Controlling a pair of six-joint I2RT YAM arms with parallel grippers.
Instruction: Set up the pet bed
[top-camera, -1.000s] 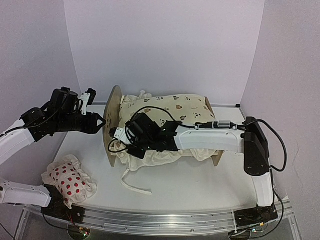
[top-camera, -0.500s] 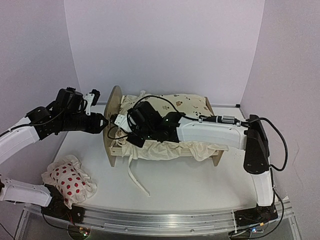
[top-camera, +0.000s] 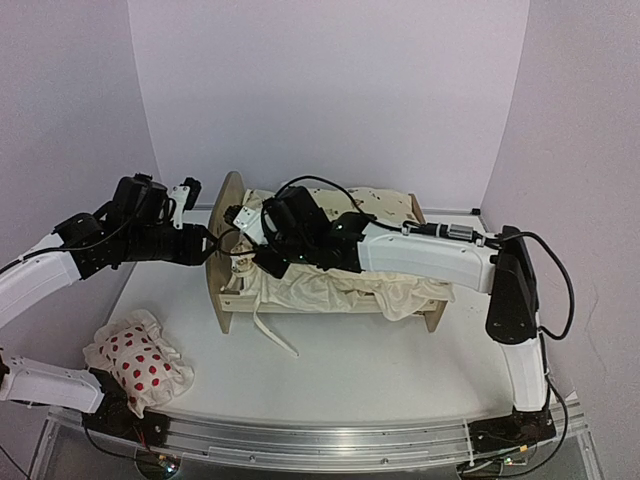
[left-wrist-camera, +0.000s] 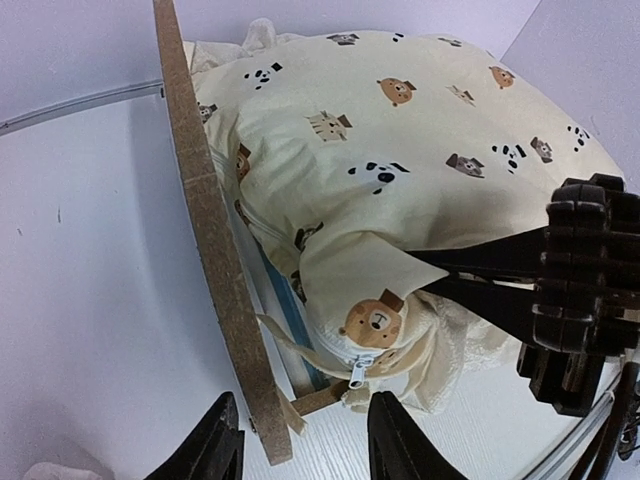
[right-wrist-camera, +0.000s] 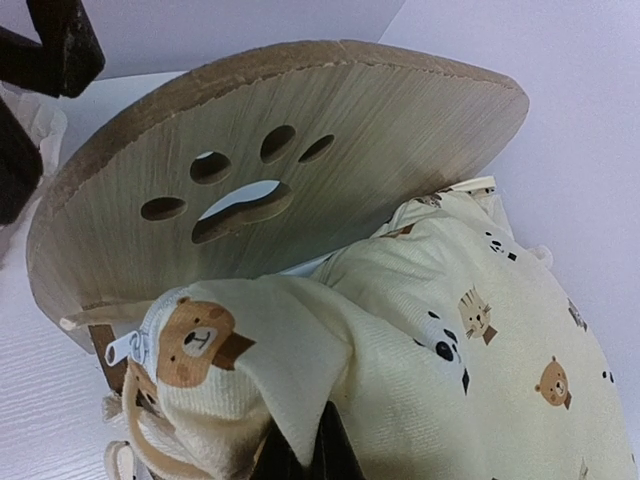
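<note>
In R wrist view, not top: paw cutout (right-wrist-camera: 232, 190) in pet bed (right-wrist-camera: 400, 120) headboard.

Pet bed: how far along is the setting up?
Done: the cushion lies on the pet bed, bunched and spilling over its front. In hand: the right gripper pinches its corner by the headboard; the open left gripper straddles the headboard. Left: smoothing it; the spotted pillow lies on the table.
</note>
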